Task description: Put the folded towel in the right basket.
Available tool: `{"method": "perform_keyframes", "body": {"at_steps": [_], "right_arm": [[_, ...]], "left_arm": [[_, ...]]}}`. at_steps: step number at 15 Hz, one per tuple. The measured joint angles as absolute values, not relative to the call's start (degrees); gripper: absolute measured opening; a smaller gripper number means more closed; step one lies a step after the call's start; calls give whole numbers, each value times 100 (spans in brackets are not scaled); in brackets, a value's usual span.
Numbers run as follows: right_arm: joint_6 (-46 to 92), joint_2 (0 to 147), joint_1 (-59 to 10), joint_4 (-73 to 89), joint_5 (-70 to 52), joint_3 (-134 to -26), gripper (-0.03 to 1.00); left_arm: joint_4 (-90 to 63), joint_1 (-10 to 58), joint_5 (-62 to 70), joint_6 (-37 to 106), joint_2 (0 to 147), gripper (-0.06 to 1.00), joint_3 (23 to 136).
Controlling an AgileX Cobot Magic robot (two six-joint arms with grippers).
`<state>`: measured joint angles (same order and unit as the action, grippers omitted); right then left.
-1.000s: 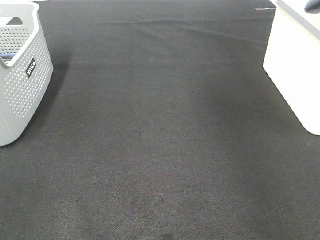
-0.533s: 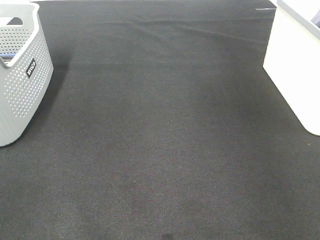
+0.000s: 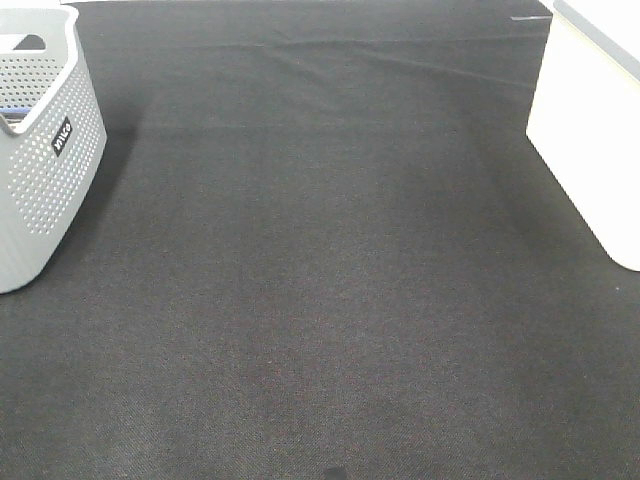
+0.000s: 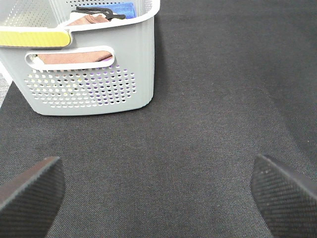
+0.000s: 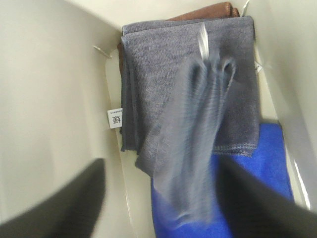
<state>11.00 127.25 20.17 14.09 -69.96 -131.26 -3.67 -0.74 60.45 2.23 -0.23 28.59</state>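
Work surface: black woven cloth [image 3: 320, 300] covering the whole table in the exterior high view; neither arm shows there.

Right container: white smooth-walled plastic basket [image 3: 590, 150] at the right edge of the cloth. The right wrist view looks down between its pale walls [image 5: 49, 99].

Left container: grey perforated plastic basket [image 3: 45, 190] at the left edge, well apart from the white one. The left wrist view [image 4: 99, 84] shows a brownish towel [image 4: 74, 57] inside it.

Task item: grey folded terry towel [image 5: 193, 139], inside the white basket. It appears as a long, doubled grey strip with rounded fold loops at one end. It is heavily smeared by blur, so whether it is in the air or resting cannot be told.

Layer beneath: flat grey towel [image 5: 163, 59], spread on a brown towel [image 5: 208, 11] whose edge shows at the far wall.

Adjacent layer: bright blue cloth [image 5: 267, 168], partly under the task item.

Right gripper [image 5: 166, 198]: jaws spread wide, both fingers [image 5: 79, 198] blurred. The towel strip passes between them; no grip on it is evident.

Left gripper [image 4: 158, 191]: jaws fully apart, holding nothing, above bare cloth near the grey basket.

Small item: white label tag [image 5: 116, 118] at the flat towel's edge.
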Motion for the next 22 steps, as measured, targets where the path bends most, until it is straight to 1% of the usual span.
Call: {"method": "perform_keyframes", "body": {"at_steps": [1, 3, 6, 10, 11, 14, 17, 18, 22], "right_arm": [[1100, 12725, 2017, 1415, -6996, -13132, 72], [1094, 12714, 2011, 1639, -6996, -13132, 76], [1094, 12427, 1684, 1713, -6996, -13132, 77], [1008, 11952, 751, 1507, -6996, -13138, 77], [831, 11814, 418, 1341, -7002, -13138, 77], [625, 11419, -74, 1049, -6996, -13023, 77], [607, 10560, -195, 1054, -6996, -11900, 77], [602, 10055, -195, 1008, -6990, -11098, 77], [602, 8520, -195, 968, -6979, -8537, 77]], "left_arm": [[-367, -74, 6045, 223, -23, 97, 2859], [-367, -74, 6045, 223, -23, 97, 2859], [-367, -74, 6045, 223, -23, 97, 2859], [-367, -74, 6045, 223, -23, 97, 2859], [-367, -74, 6045, 223, -23, 97, 2859], [-367, -74, 6045, 223, -23, 97, 2859], [-367, -74, 6045, 223, -23, 97, 2859], [-367, -74, 6045, 223, -23, 97, 2859], [-367, -74, 6045, 223, -23, 97, 2859]]}}
